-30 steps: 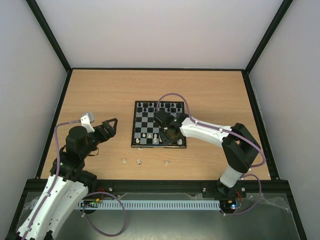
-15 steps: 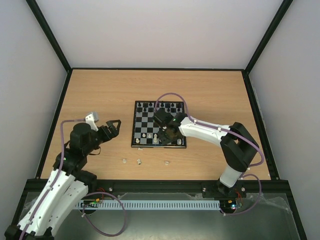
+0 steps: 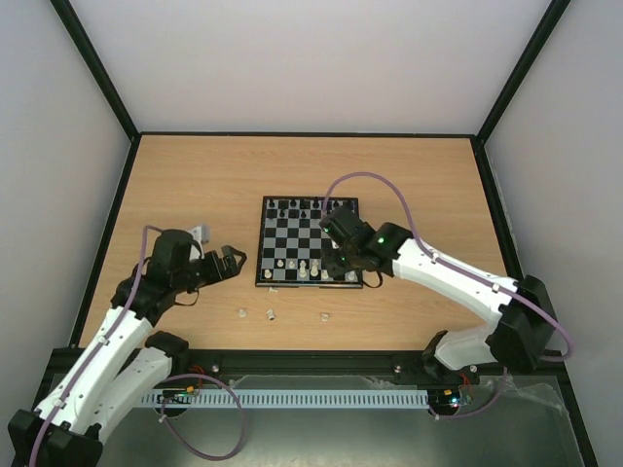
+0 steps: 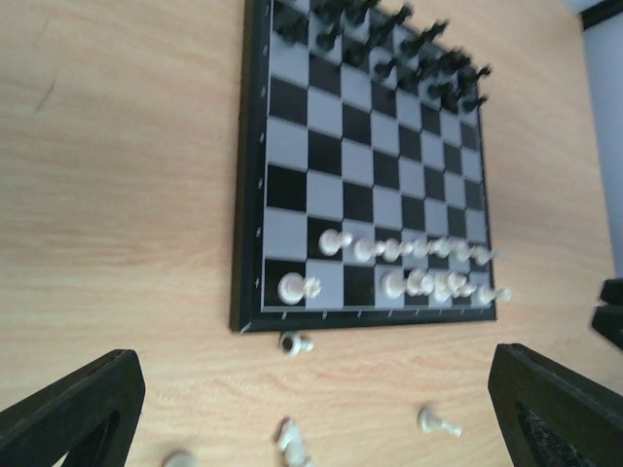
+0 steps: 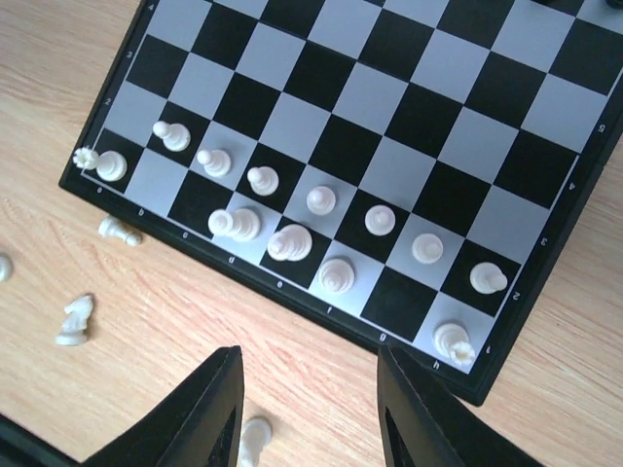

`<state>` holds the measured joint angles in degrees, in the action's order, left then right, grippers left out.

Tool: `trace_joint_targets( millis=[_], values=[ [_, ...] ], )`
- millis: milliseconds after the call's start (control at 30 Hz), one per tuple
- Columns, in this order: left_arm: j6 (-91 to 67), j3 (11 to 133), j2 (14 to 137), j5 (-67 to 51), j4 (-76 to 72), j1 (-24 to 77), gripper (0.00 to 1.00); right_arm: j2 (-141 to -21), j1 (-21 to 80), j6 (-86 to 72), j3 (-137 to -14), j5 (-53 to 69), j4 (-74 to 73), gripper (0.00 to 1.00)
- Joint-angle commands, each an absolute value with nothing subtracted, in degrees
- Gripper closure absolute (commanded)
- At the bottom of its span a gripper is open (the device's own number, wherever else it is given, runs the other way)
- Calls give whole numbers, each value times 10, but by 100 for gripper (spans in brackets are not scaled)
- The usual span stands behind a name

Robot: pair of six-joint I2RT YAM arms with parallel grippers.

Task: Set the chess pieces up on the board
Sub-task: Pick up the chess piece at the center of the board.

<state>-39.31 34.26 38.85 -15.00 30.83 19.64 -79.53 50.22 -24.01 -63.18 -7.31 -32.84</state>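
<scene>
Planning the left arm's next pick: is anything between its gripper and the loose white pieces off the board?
Nothing visible. Only bare table lies between the open left gripper and the loose white pieces, which lie apart near the front edge of the board.

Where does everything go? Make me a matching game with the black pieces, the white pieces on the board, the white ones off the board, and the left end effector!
Things
1. black pieces
2. white pieces standing on the board
3. loose white pieces
4. left end effector

Places
A. on the table, just off the board's near edge
B. far rows of the board
C. open, over the table to the left of the board
D. near two rows of the board

Pairs: 1-B, 2-D, 3-A, 4-C
</scene>
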Motion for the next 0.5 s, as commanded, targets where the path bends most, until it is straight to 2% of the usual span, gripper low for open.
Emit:
trace_joint_targets(
  millis=[0, 267, 467],
  values=[
    [-376, 359, 414, -154, 400, 221, 1, -764, 501, -247, -598, -57, -363, 61],
    [-432, 380, 500, -5, 494, 389, 0, -733, 502, -236, -573, -29, -345, 61],
    [-485, 363, 535, 35, 522, 465, 4, -717, 509, -231, -570, -19, -345, 61]
  ],
)
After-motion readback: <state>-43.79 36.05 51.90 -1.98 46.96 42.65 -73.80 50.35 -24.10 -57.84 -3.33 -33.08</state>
